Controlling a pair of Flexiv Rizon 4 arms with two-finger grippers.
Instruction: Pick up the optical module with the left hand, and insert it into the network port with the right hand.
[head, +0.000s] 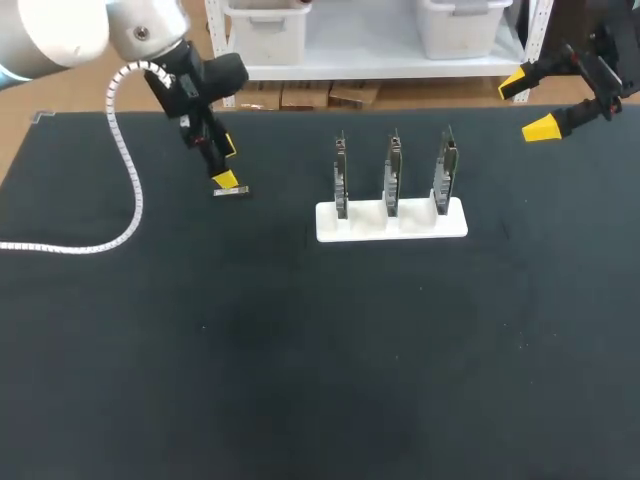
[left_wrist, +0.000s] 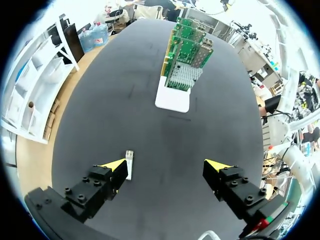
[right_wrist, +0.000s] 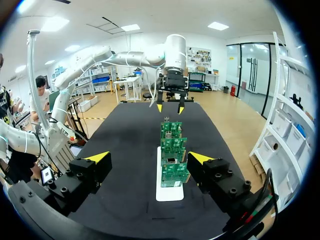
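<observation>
Fingers apart on left gripper (left_wrist: 167, 167) and right gripper (right_wrist: 150, 157). The optical module (left_wrist: 129, 165) lies off-centre by one left fingertip; closing could knock it away.

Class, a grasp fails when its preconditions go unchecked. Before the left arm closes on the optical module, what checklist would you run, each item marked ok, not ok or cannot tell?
1. The left tool is open: ok.
2. The optical module lies flat on the table, with nothing on it: ok.
3. The module sits midway between the fingers: not ok; it lies close beside one yellow tip.
4. The right tool is open and away from the boards: ok.
5. Three boards stand upright in the white holder: ok.
6. Where on the boards the module goes: cannot tell.
</observation>
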